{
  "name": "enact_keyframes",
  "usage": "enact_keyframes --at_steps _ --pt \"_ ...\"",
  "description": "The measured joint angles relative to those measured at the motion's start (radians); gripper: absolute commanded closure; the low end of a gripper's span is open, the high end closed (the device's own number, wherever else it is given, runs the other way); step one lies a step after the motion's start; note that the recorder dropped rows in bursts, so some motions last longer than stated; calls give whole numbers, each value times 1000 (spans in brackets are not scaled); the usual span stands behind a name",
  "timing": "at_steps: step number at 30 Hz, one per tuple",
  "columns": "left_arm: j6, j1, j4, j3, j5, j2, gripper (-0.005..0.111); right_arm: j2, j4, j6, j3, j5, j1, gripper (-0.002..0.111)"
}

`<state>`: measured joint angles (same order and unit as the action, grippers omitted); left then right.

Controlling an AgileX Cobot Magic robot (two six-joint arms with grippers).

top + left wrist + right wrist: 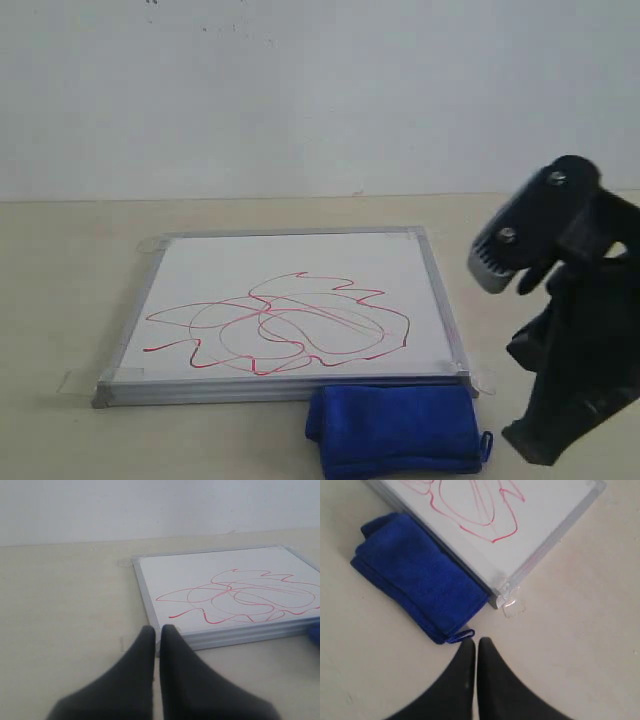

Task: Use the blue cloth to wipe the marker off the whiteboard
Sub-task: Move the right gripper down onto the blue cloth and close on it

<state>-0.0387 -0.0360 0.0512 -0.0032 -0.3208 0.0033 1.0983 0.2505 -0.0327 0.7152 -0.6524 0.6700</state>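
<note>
Lying flat on the pale beige desk (60, 300), the whiteboard (300, 255) is seen as a rectangular white panel w/ a thin silver-grey metal frame. Clear tape tabs (512, 605) are stuck at its corners and run onto the desk. The marker (275, 325) is drawn as thin red lines over the middle and near part of the board: overlapping loops at the centre, a zigzag outline round them, approx. oval overall. The strokes are read as scribble only, not as letters.

The blue cloth (395, 428) is laid on the desk just beside the board's near edge, toward its right corner; whether the frame is touched cannot be told. It is folded into a thick rectangular pad of plush royal-blue microfibre, and its layered edges are shown in the right wrist view. A small blue loop tag (459, 637) is seen at the cloth corner nearest the right gripper (476, 641).

That gripper is held above the desk, near the tag & the board's taped corner; its jaws are pressed together, nothing between them. In the exterior view the right arm (575, 300) is seen as a black mass at the right edge. The left gripper (157, 627) is held above the desk, pointing toward the board's near left corner; its jaws are closed to a thin slit, nothing pinched. A plain white wall (300, 90) is seen behind the desk.
</note>
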Motion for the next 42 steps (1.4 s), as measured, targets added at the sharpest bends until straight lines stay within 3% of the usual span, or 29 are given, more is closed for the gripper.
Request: enact_keyframes --at_steps 7,14,16,18,21,23,28,36,42 --pt "0 0 0 0 0 0 103 212 -2 -62 99 -67 62 107" --pt "0 0 0 0 0 0 103 402 -2 -91 104 14 153 106" --pt "0 0 0 0 0 0 103 441 -2 -87 104 55 167 97" --pt "0 0 0 0 0 0 103 471 -5 -82 104 93 175 82" --pt "0 0 0 0 0 0 103 492 -6 -56 106 131 177 50" --pt "0 0 0 0 0 0 103 494 -6 -46 106 150 177 41" --pt "0 0 0 0 0 0 103 504 -8 19 110 251 177 45" --pt "0 0 0 0 0 0 103 563 19 211 110 270 177 45" --pt "0 0 0 0 0 0 103 591 215 397 110 236 177 45"
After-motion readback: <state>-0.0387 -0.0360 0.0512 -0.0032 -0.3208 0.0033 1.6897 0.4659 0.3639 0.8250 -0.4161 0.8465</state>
